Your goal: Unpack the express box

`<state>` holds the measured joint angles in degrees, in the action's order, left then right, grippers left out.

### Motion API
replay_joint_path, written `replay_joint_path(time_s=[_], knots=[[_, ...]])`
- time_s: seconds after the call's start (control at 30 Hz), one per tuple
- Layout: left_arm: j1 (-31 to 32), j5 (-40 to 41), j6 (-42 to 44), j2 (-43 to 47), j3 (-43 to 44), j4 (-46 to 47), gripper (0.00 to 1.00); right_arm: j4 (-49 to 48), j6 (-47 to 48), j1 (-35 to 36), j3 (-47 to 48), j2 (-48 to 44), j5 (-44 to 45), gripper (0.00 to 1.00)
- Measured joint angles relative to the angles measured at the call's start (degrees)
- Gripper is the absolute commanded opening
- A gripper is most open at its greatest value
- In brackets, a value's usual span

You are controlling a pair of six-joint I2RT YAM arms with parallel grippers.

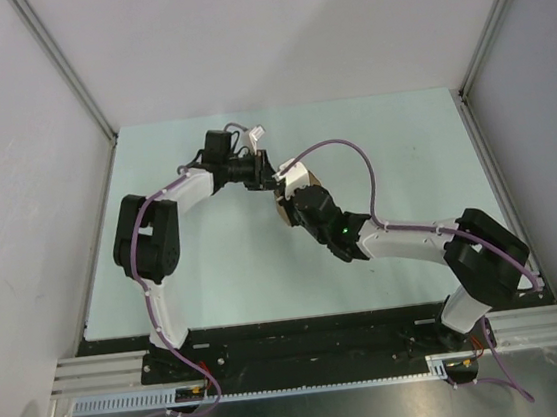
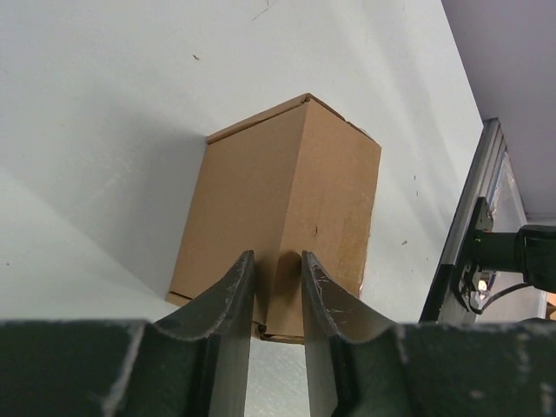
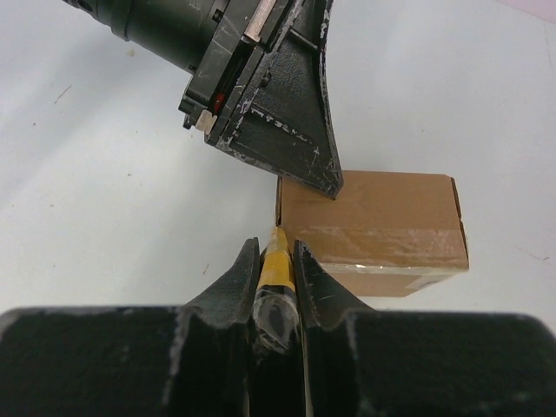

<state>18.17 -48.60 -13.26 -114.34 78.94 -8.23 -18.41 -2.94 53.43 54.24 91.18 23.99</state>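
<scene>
Express box (image 3: 373, 230), light stiff cardboard likely sliding easily, is held up above the middle of the surface (image 1: 403, 154), toward the far edge; its ends are offering the hold. Right gripper (image 3: 276, 249) is clamping a yellow cutter (image 3: 278, 268) at the taped seam, the tape showing only in the right wrist view. Left gripper (image 2: 276, 258), narrowly gapped, is holding the box at a corner.

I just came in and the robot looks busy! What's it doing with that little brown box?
It is getting ready to open the express box held up above the table. The right hand holds a yellow cutter knife, its tip right at the box's near corner, by the taped seam. The left hand has its fingertips at the box's edge, probably to steady it. The box is not open yet.
</scene>
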Motion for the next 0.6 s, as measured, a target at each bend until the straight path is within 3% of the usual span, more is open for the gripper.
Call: replay_joint_path(time_s=[0.37,0.6], knots=[[-0.3,0.9,0.3,0.0,0.4,0.5,0.28,-6.2,1.8,-0.4,0.3,2.6,0.2,0.0],[-0.3,0.8,0.4,-0.1,0.4,0.2,0.27,-4.0,2.1,-0.4,0.2,1.4,-0.1,0.0]])
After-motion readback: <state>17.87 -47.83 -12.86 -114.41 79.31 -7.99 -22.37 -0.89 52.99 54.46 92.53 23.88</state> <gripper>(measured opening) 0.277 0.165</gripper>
